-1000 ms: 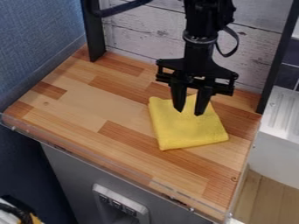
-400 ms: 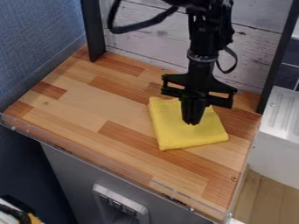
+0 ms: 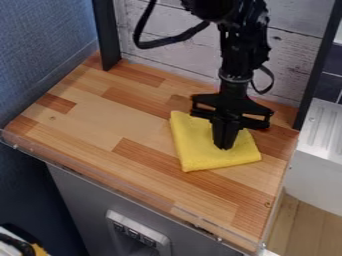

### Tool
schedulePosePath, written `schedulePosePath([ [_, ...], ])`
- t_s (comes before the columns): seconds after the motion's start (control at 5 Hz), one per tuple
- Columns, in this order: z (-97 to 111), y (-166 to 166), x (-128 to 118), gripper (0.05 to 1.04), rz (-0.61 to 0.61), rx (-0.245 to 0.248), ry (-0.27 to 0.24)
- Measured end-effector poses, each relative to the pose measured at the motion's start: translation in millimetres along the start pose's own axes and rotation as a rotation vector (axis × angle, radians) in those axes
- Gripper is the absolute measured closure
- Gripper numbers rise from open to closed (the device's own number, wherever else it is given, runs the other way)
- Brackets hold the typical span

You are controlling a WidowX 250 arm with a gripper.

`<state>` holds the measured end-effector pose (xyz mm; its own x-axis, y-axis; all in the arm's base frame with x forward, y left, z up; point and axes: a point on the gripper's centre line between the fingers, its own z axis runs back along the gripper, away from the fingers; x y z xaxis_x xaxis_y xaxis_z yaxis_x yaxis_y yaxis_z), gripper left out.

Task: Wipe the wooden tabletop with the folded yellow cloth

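Observation:
The black gripper (image 3: 224,147) hangs over the right part of the wooden counter with its two fingers together. Its tips are at the middle of a folded yellow cloth (image 3: 197,150), appearing to touch the top of it. No raised fold of cloth shows between the fingers. The cloth lies flat, and its back right part is hidden behind the gripper.
The wooden counter (image 3: 93,120) has a clear raised lip along its front edge. Behind it stands a whitewashed plank wall (image 3: 167,50) between black posts. A white metal unit (image 3: 324,150) adjoins at the right, and a blue panel (image 3: 40,50) at the left.
The gripper's fingers were apart a second ago and have come together. The gripper has also come lower and slightly right over the cloth. The cloth has not visibly moved.

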<state>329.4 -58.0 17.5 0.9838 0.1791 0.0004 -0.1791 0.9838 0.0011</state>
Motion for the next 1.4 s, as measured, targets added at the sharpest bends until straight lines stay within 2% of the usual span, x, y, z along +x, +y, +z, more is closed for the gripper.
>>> schedulePosePath([
  [0.2,-6,-1,0,0.988,0.002,-0.001,-0.003],
  [0.4,-5,-1,-5,0.829,-0.019,0.004,0.025],
  [0.6,8,12,-4,0.585,-0.048,0.007,0.043],
  [0.8,28,44,9,0.285,-0.063,-0.007,0.028],
  [1.0,42,73,21,0.089,-0.091,-0.015,0.02],
  [1.4,80,127,48,0.086,-0.14,-0.017,-0.029],
])
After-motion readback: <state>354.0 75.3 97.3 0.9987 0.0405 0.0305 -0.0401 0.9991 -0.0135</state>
